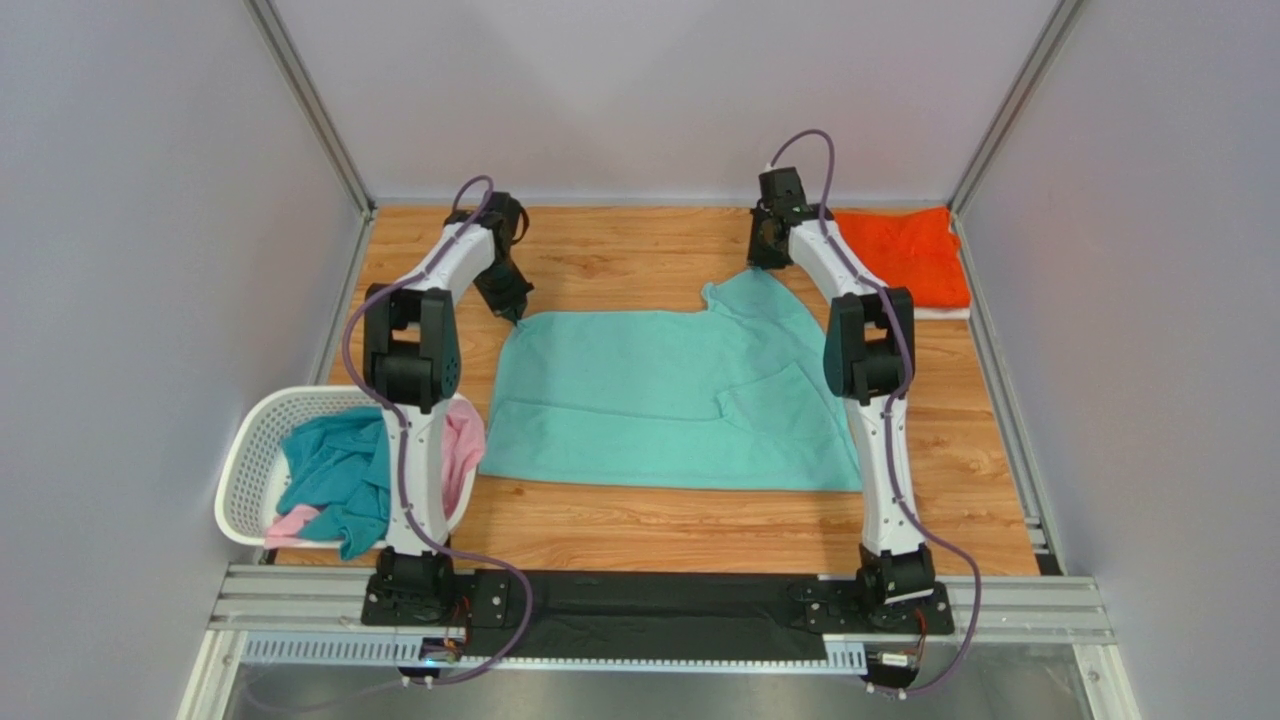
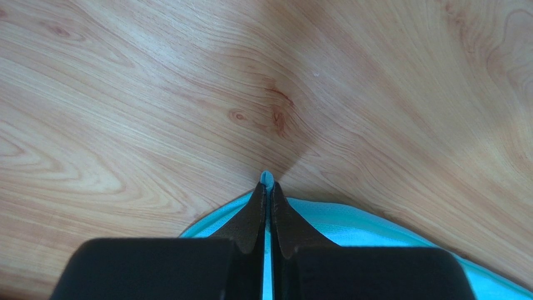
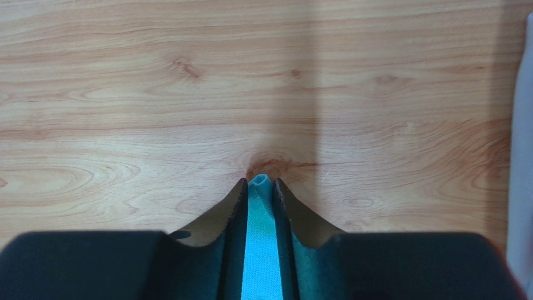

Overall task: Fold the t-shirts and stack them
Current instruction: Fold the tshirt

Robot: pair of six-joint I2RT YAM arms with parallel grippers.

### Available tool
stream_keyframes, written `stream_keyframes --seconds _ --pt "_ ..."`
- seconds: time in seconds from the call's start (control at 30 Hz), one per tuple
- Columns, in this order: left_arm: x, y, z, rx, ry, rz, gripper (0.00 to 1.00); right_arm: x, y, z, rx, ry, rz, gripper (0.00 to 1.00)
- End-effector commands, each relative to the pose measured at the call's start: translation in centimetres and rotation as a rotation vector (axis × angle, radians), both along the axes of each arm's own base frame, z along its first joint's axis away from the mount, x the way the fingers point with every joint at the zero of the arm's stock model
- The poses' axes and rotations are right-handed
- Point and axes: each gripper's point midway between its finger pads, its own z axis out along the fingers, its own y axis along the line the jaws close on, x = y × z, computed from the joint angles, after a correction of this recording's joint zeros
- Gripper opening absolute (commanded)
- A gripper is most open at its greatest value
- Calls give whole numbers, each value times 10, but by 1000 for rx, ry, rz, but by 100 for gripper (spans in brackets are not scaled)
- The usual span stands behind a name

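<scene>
A mint-teal t-shirt (image 1: 661,398) lies spread on the wooden table (image 1: 631,263) in the middle. My left gripper (image 1: 513,314) is shut on its far left corner; the cloth (image 2: 350,228) shows pinched between the black fingers (image 2: 250,215) in the left wrist view. My right gripper (image 1: 769,258) is closing on the shirt's far right corner, and a fold of mint-teal cloth (image 3: 259,237) fills the gap between its fingers (image 3: 228,215). A folded orange t-shirt (image 1: 906,255) lies at the far right on a white one (image 1: 944,312). A darker teal-blue shirt (image 1: 338,465) and a pink one (image 1: 463,443) sit in the basket.
A white plastic laundry basket (image 1: 248,473) stands at the near left beside the left arm. Grey walls enclose the table on three sides. A black rail (image 1: 661,600) runs along the near edge between the arm bases.
</scene>
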Motion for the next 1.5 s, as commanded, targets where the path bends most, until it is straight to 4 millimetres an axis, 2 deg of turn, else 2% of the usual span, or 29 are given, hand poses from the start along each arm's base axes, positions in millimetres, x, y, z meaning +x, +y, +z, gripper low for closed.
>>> stream_keyframes --seconds 0.0,0.07,0.13,0.17,0.23,0.27,0.33,0.37,0.47,0.5,0.57,0.6,0.63,0.77,0.8,0.83,0.9,0.93,1.0,1.03,1.07,1.13,1.23,1.47 --pt "-7 -4 9 -25 -2 -32 0 -2 2 5 -16 -1 2 14" --pt "-8 -5 13 -31 -12 -35 0 -4 2 18 -32 -21 19 0" --pt "-11 -7 16 -48 -15 -41 0 -10 2 24 -59 -25 39 0" --pt "-11 -8 18 -53 -20 -41 0 -10 6 45 -60 -63 53 0" --pt "-17 -9 22 -62 -24 -42 0 -17 5 63 -76 -97 60 0" --pt "-18 -9 24 -66 -34 -41 0 -27 5 80 -79 -124 69 0" --pt "-26 -14 29 -89 -55 -49 0 -43 9 87 -86 -135 80 0" --pt "-29 -16 31 -93 -65 -55 0 -63 11 93 -90 -139 78 0" --pt "-42 -21 36 -94 -87 -61 0 -92 14 95 -108 -152 67 0" --pt "-46 -21 38 -93 -88 -64 0 -112 11 97 -109 -146 63 0" --pt "-56 -18 46 -81 -100 -57 0 -131 7 97 -117 -139 37 0" --pt "-65 -16 42 -74 -86 -54 0 -148 3 102 -104 -140 24 0" --pt "-67 -14 52 -71 -114 -51 0 -156 4 105 -98 -145 27 0" --pt "-85 -8 60 -53 -135 -48 0 -196 -4 120 -93 -166 17 0" --pt "-94 -6 55 -48 -122 -50 0 -203 -7 123 -90 -169 13 0" --pt "-95 -6 63 -50 -147 -50 0 -218 -13 129 -87 -173 0 0" --pt "-106 -4 61 -41 -139 -58 0 -231 -19 135 -83 -181 -7 0" --pt "-107 -2 67 -38 -162 -58 0 -242 -22 141 -77 -192 -12 0" --pt "-115 1 70 -29 -169 -59 0 -256 -26 140 -78 -178 -9 0" --pt "-117 2 70 -27 -169 -59 0 -263 -29 147 -67 -194 -16 0" --pt "-120 1 70 -29 -171 -62 0 -273 -32 138 -71 -166 -12 0" --pt "-126 3 68 -25 -171 -63 0 -284 -33 143 -57 -179 -13 0" --pt "-134 4 65 -24 -163 -63 0 -299 -36 135 -49 -167 -7 0" --pt "-146 7 50 -17 -130 -56 0 -330 -44 94 -43 -79 -35 0"
